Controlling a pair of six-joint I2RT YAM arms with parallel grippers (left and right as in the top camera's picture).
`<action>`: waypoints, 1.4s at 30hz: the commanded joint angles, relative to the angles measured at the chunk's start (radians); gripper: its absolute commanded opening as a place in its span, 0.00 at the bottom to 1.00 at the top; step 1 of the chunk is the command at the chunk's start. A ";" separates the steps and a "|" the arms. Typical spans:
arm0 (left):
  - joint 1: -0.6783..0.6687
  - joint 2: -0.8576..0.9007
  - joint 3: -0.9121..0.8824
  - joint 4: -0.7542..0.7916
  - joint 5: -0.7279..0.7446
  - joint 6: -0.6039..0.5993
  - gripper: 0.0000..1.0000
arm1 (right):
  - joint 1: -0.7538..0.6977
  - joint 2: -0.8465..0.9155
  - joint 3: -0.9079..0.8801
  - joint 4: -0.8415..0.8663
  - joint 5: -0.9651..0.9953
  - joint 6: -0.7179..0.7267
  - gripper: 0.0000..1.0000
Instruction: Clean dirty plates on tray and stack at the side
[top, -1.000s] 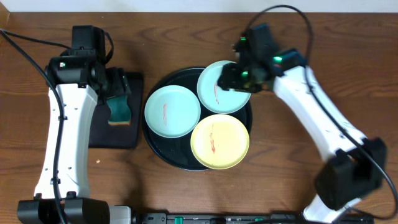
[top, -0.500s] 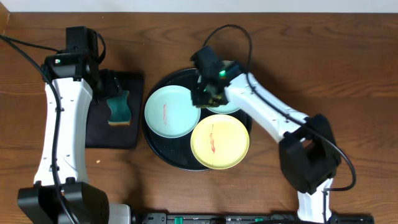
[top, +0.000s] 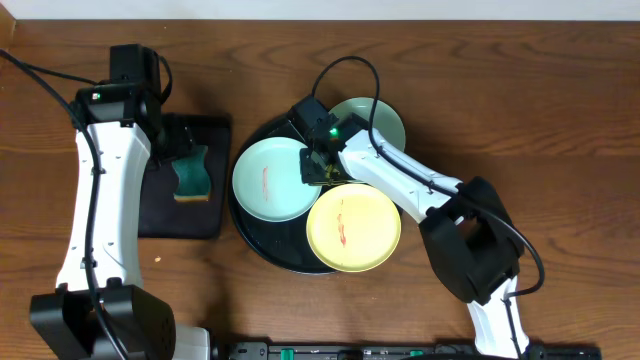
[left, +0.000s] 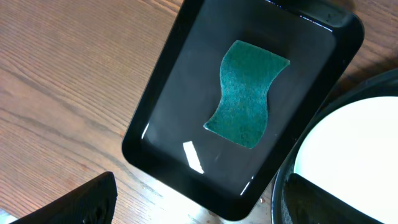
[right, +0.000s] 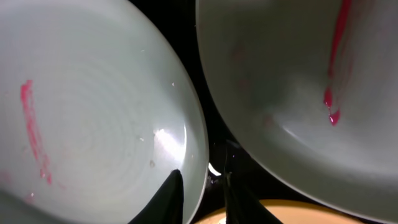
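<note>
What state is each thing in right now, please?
round tray, holds all three plates.
left mint plate, red smear.
rear mint plate, red smear, partly under right arm.
yellow plate, red smear.
sponge, flat in rectangular tray, untouched.
left gripper, open, holding nothing.
right gripper, slightly open at left mint plate's rim.

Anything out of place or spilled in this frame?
Red smears mark the left mint plate and the yellow plate. The rear mint plate seems to overhang the far rim of the round tray, not sitting fully inside it.
</note>
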 joint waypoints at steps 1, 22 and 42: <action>0.004 0.007 -0.008 -0.002 -0.013 -0.021 0.86 | 0.002 0.035 0.017 0.006 0.025 0.017 0.19; 0.004 0.088 -0.010 0.007 -0.011 -0.011 0.84 | 0.001 0.111 0.017 0.030 0.005 0.017 0.01; 0.010 0.440 -0.010 0.130 0.128 0.146 0.64 | 0.001 0.111 0.017 0.032 0.001 -0.010 0.01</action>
